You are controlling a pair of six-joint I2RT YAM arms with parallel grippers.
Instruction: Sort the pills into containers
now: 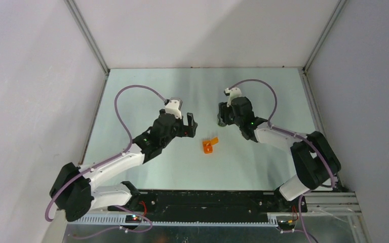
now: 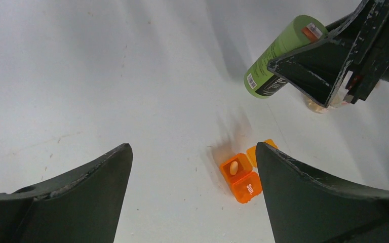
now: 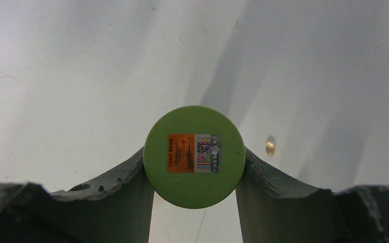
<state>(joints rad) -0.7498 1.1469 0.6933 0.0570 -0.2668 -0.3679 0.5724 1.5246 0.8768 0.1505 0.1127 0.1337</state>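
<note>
**Left gripper** (image 2: pixel 193 152): jaws wide apart, holding nothing. It hangs above the table (image 1: pixel 263 167), left of centre in the overhead view.

**Right gripper** (image 3: pixel 194 152): jaws clamped on the green bottle (image 2: pixel 276 58). In the left wrist view the bottle sits at the upper right of the frame, tilted and clear of the table surface. Its dark label shows near the lower end. In the right wrist view the round green end, carrying a sticker, fills the gap between the fingers.

**Orange box** (image 2: pixel 243 174): on the table between the two grippers, at lower centre-right of the left wrist view. One recess is open and holds an oblong orange pill (image 2: pixel 234 167). The adjoining section is marked "Sun."

**Clear vial** (image 2: pixel 315 104): mostly hidden beneath the right gripper.

**Yellow pill** (image 3: pixel 270 148): lies loose on the table, just right of the bottle in the right wrist view.
</note>
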